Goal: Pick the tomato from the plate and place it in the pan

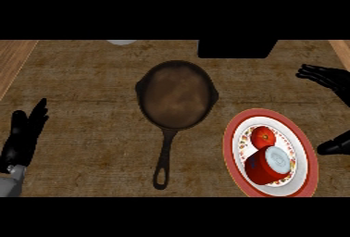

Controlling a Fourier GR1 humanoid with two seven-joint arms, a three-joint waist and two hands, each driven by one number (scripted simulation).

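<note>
On the brown counter (82, 92), the tomato (263, 137) sits untouched on the plate (236, 139); right hand (328, 78) hovers with fingers spread and must descend to grasp it before moving to the pan (176, 95)

The worktop (82, 92) reads as a mottled brown surface, rough and matt like worn wood, with pale wood-grain strips (14, 60) along both sides. The pan (176, 95) looks like dark cast iron, dull and matt, its inside a rusty, seasoned brown. The plate (304, 152) looks ceramic, smooth, with a red rim and a patterned white centre. The tomato (263, 137) is smooth-skinned with a slight gloss. Beside it, a red cup (265, 165) looks glazed, with a pale underside. Both hands, left hand (24, 134) and right hand (328, 78), are black and matt, like plastic.
</note>
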